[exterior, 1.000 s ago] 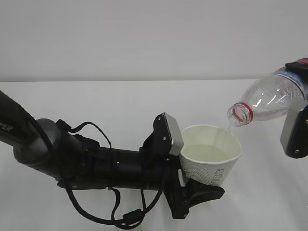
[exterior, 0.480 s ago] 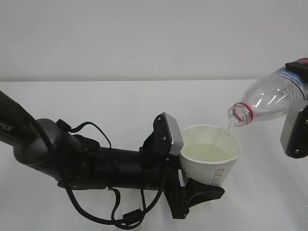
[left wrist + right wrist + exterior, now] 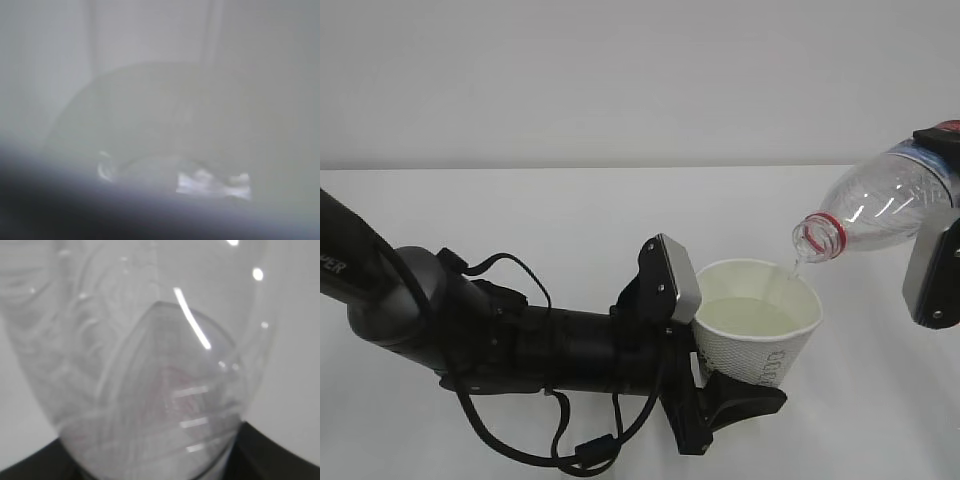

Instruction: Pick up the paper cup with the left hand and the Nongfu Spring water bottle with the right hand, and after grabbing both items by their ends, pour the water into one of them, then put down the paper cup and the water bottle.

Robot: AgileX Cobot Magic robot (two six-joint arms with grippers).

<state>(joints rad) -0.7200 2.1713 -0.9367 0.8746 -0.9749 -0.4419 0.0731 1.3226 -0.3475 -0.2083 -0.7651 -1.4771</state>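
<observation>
A: Left side?
B: Long black arm (image 3: pixel 470 340) with looped cables, stretched low over the white table (image 3: pixel 520 220) toward the middle. Left claw (image 3: pixel 705 345) clamped on the paper cup (image 3: pixel 760 335): grey-plated finger (image 3: pixel 677 278) against the cup's left wall near the rim, black finger under its lower right side.

A: Cup state?
B: Upright, slightly tilted, held centre-right in the exterior view. White, dark printed text on the side. Water (image 3: pixel 748 318) inside, well up the cup. Left wrist view badly blurred: pale curved shape only, probably cup wall, can't tell more.

A: Further right?
B: Clear plastic bottle (image 3: pixel 885 205) tipped mouth-down to the left, red neck ring just above the cup's right rim, not touching it. Thin trickle from the mouth down to the inner right wall of the cup. Bottle mostly drained as far as visible.

A: Right claw?
B: Right claw (image 3: pixel 938 215) at the frame edge, closed on the bottle's rear part; grey side panel below the bottle, black piece above. Red of the label just visible at the top edge. Right wrist view: looking along the clear ribbed bottle (image 3: pixel 150 365) from close up, black finger (image 3: pixel 30 465) bits at the bottom corners, fingertips hidden.
</observation>
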